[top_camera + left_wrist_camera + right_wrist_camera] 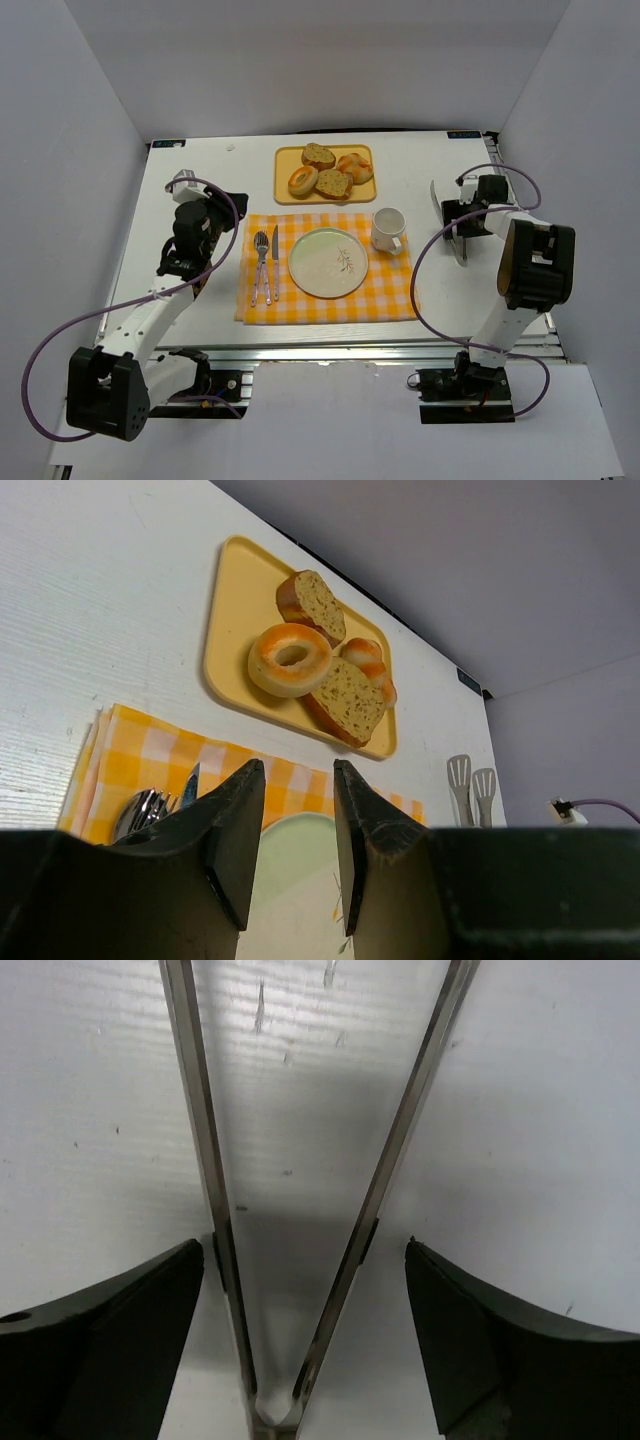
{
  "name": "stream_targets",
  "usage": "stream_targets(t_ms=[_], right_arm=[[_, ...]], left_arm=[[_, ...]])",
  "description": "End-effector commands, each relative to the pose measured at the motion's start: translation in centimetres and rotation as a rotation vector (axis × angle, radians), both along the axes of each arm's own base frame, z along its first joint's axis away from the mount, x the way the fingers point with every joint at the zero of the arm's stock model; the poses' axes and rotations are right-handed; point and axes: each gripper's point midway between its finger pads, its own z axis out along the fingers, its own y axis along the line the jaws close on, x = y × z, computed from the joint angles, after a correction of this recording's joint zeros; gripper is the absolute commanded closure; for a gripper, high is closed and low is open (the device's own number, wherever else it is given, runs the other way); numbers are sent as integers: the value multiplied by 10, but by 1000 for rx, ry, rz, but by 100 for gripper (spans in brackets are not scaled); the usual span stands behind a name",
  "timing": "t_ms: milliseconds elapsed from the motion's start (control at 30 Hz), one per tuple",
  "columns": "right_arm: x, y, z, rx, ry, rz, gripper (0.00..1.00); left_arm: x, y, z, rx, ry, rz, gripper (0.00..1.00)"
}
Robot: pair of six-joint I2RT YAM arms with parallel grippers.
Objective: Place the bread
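A yellow tray (283,192) at the back holds a bagel (302,181), two seeded bread slices (318,155) (333,184) and a glazed roll (354,165). They also show in the left wrist view: the bagel (290,660) and a slice (350,695). A pale green plate (328,262) lies on the checked placemat. Metal tongs (448,222) lie on the table at the right. My right gripper (462,215) is open and straddles the tongs' arms (200,1140) near their hinge, apart from them. My left gripper (298,770) is open and empty, left of the placemat.
A yellow checked placemat (390,295) also carries a fork and knife (265,265) left of the plate and a white mug (388,229) at its right. White walls enclose the table on three sides.
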Motion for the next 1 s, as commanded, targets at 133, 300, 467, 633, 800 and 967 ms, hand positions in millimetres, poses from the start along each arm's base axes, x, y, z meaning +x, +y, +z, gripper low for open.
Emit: stream_targets(t_ms=[133,300,467,633,800,967], right_arm=[[12,2,-5,7,-4,-5,32],[11,12,-17,57,3,26,42],[17,19,-18,91,2,68,53],[24,22,10,62,-68,166,80],[42,51,100,41,-286,426,88],[60,92,157,67,-385,564,73]], left_arm=[[-6,6,8,-2,-26,17,56],[-7,5,6,-4,-24,11,56],[-7,4,8,0,-26,6,56],[-10,6,10,5,-30,14,56],[-12,7,9,-6,-31,19,56],[-9,4,9,-11,-33,7,56]])
